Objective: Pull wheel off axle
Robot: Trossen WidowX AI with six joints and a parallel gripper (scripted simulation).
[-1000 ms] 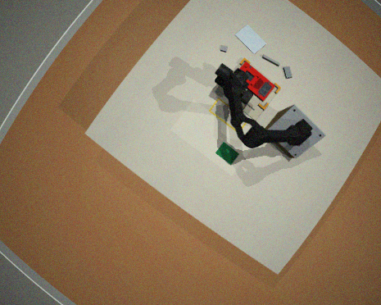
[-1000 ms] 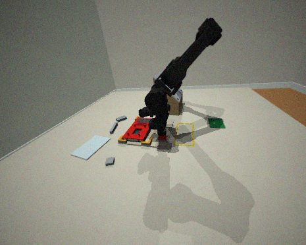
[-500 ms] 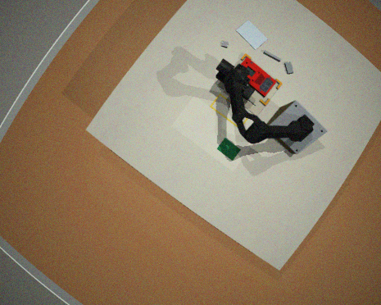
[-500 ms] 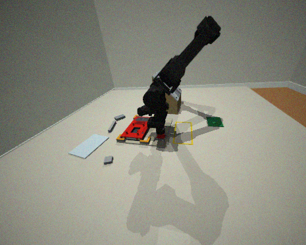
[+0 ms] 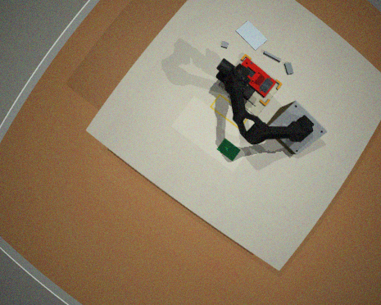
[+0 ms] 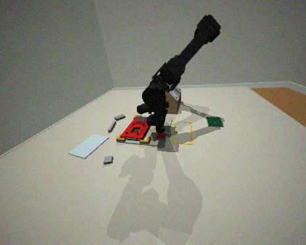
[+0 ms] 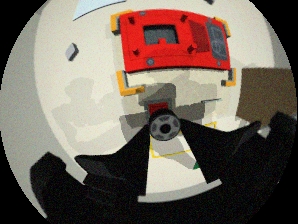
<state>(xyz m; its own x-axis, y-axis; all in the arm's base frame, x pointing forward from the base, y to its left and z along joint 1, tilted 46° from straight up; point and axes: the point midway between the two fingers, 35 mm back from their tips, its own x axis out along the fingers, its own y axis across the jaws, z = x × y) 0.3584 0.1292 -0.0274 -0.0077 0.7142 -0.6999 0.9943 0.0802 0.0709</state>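
The small round wheel (image 7: 165, 125), with a black tyre and a grey spoked hub around a dark centre hole, is clamped between the dark, tapering fingers of the black gripper (image 6: 160, 130) (image 7: 164, 124). Just beyond the wheel in the wrist view shows a small red block (image 6: 160, 135) (image 7: 158, 107) with a greyish edge; whether the wheel is clear of the axle I cannot tell. The matte black, chunky-jointed arm (image 5: 238, 102) (image 6: 174, 69) bends sharply at its elbow and reaches down steeply, its gripper low over the smooth, pale tabletop (image 5: 183, 176) (image 6: 246, 184). Near the gripper, on one side, lies a flat, glossy red rectangular plate (image 5: 253, 73) (image 6: 129, 132) (image 7: 137, 47) with raised pegs and a dark window, framed by orange corner brackets (image 5: 278, 84) (image 6: 120, 139) (image 7: 120, 81). On the gripper's other side is the thin yellow rectangular outline (image 5: 229, 119) (image 6: 192, 133) (image 7: 155, 156), the wheel outside it; farther off that way lies a flat green square (image 5: 229, 149) (image 6: 215, 122).
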